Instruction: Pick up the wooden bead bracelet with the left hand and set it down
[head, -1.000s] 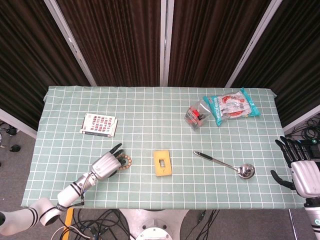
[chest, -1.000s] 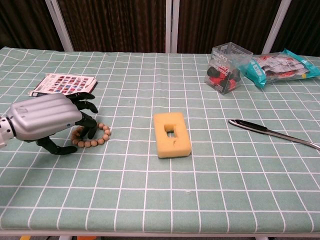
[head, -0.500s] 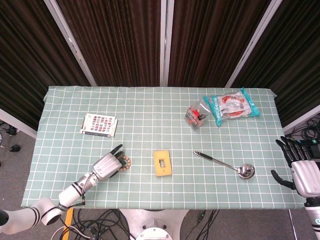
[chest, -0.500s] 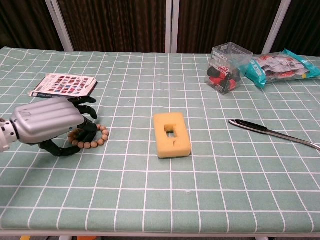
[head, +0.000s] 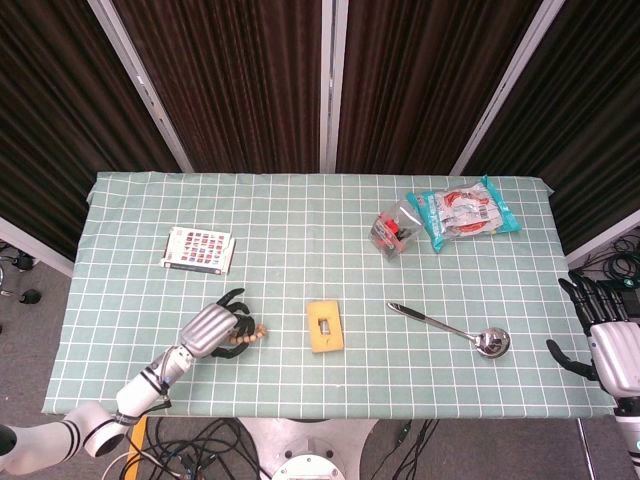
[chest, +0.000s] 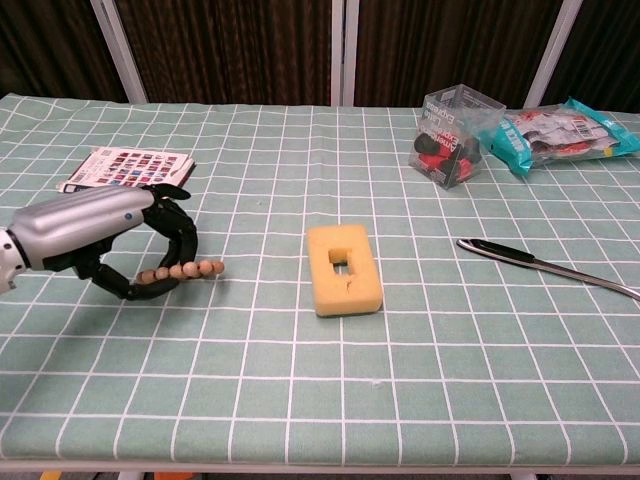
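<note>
My left hand (chest: 95, 238) (head: 212, 328) hovers over the front left of the table and holds the wooden bead bracelet (chest: 185, 272) (head: 247, 334) between its dark fingers. The bracelet is lifted off the cloth, and its beads stick out to the right of the fingers. My right hand (head: 608, 340) hangs beyond the table's right edge, fingers spread, holding nothing. It does not appear in the chest view.
A yellow sponge (chest: 343, 268) lies mid-table, right of the bracelet. A patterned card (chest: 127, 169) sits behind the left hand. A metal ladle (head: 452, 328) lies front right. A clear box (chest: 449, 134) and a teal snack bag (chest: 558, 135) stand at the back right.
The left hand has closed on the bracelet and raised it off the cloth; before, the bracelet lay flat under the fingers. The right hand has barely moved.
</note>
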